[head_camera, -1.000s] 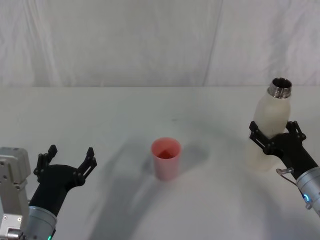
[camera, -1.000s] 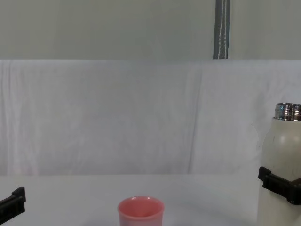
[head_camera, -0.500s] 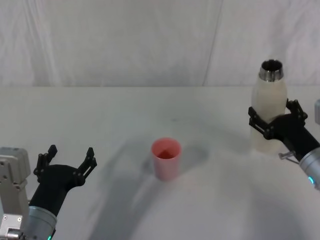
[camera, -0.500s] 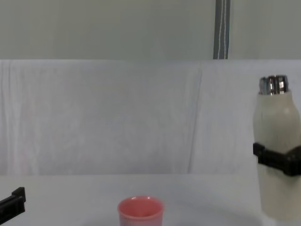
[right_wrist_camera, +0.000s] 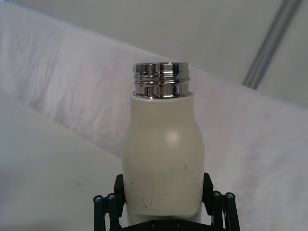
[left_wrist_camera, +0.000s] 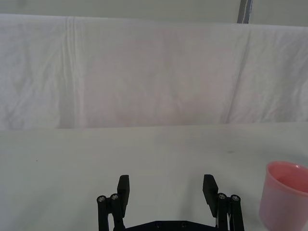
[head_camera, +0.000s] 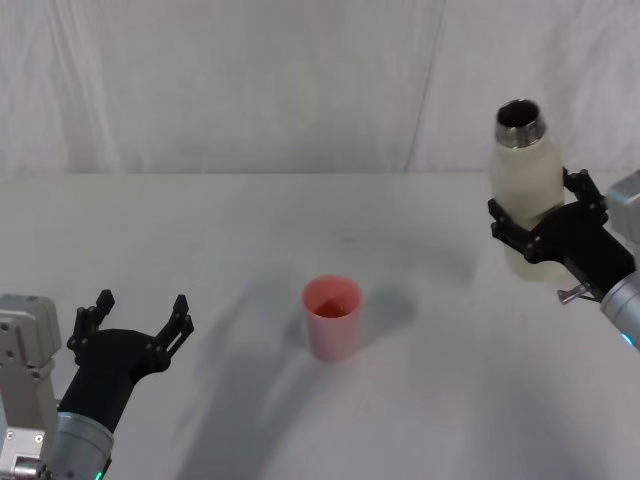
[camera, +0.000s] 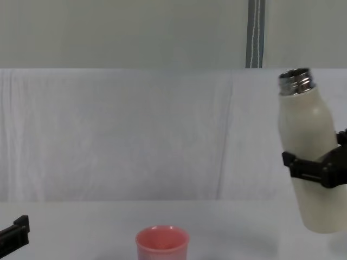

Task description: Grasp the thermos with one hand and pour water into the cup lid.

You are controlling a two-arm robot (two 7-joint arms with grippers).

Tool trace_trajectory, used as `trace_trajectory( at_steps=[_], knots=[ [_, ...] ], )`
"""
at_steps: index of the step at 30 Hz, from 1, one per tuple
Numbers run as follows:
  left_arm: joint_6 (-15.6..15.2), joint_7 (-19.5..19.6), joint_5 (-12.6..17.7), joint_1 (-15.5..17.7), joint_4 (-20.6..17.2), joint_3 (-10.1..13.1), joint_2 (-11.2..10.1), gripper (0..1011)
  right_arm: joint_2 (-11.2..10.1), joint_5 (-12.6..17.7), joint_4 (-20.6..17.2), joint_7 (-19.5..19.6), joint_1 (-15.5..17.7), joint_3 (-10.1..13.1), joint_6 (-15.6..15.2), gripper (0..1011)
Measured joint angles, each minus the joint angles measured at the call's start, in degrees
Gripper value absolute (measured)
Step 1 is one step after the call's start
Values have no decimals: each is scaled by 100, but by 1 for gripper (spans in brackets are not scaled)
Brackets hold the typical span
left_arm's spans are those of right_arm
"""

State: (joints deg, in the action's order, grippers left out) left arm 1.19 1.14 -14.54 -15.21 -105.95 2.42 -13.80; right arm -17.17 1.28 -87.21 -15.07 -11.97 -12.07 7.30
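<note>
Currently my right gripper (head_camera: 540, 228) is clamped on the thermos (camera: 305, 157), lifted off the table (head_camera: 250, 240), steel neck tilted left toward the cup lid (head_camera: 332, 316); no readable markings. Left gripper (head_camera: 135, 318) idles, fingers apart.

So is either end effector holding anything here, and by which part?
The right end effector holds the tall cream-white thermos with a steel neck around its lower body, lifted and tilted slightly. The left end effector is open and holds nothing.
</note>
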Motion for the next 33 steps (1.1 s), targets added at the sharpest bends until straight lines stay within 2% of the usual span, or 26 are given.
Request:
trace_trajectory(
  at_steps=[4, 8, 19, 23, 33],
  knots=[
    [0, 0, 0, 0, 0, 0, 0, 1001, -171, -473, -8, -37, -150, -246, -40, 950],
    [0, 0, 0, 0, 0, 0, 0, 1001, -261, -820, -15, -73, -276, -434, -62, 950],
    [0, 0, 0, 0, 0, 0, 0, 1001, -325, -1606, 79, -99, -565, -953, -28, 950],
    [0, 0, 0, 0, 0, 0, 0, 1001, -348, -1819, 109, -83, -631, -1069, 2, 950],
    [0, 0, 0, 0, 0, 0, 0, 1001, -446, -2617, 227, 23, -793, -1530, 98, 950]
  ],
)
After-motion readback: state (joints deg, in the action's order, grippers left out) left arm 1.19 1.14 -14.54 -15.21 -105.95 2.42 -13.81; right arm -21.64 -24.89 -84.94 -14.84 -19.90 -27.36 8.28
